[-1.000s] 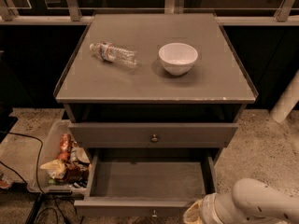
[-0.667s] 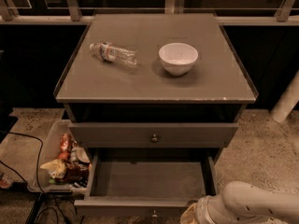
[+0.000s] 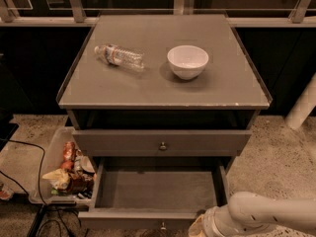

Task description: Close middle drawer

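The middle drawer [image 3: 158,189] stands pulled far out of the cabinet [image 3: 148,90] toward the camera. It is a shallow grey-brown wooden tray with its long axis left to right and its flat front carrying a small round metal knob [image 3: 162,226]. The gripper [image 3: 200,227] sits just beside the front's right end, perhaps touching it; whether it is wide or narrow cannot be told.

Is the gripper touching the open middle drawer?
Cannot tell. The camera view shows the gripper low at the middle drawer's front right corner, but neither contact nor gap shows plainly.
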`<act>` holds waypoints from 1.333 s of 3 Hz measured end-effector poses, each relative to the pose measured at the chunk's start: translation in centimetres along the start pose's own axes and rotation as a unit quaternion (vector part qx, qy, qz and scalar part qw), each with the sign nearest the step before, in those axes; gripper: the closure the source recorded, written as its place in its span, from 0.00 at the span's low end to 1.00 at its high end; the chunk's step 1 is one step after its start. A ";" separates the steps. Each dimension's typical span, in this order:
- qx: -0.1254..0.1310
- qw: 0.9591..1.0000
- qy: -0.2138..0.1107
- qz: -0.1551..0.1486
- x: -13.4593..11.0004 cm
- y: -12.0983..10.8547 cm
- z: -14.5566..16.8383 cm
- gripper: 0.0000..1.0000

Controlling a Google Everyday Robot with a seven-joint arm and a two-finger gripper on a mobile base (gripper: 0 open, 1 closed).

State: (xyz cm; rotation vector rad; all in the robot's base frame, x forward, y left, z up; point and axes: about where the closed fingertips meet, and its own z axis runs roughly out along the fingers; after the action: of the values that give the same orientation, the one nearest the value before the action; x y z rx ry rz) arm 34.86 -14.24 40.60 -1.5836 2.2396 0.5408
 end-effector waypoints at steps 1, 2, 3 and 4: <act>0.000 1.000 0.000 0.000 0.0 0.0 0.0 0.57; 0.000 1.000 0.000 0.000 0.0 0.0 0.0 0.35; 0.002 1.000 -0.001 -0.019 -0.5 0.2 0.4 0.12; 0.025 0.999 -0.004 -0.047 -1.6 -0.9 0.1 0.00</act>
State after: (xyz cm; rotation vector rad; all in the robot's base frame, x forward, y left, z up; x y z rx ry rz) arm 36.26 -13.20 41.20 -1.6485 2.1434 0.4624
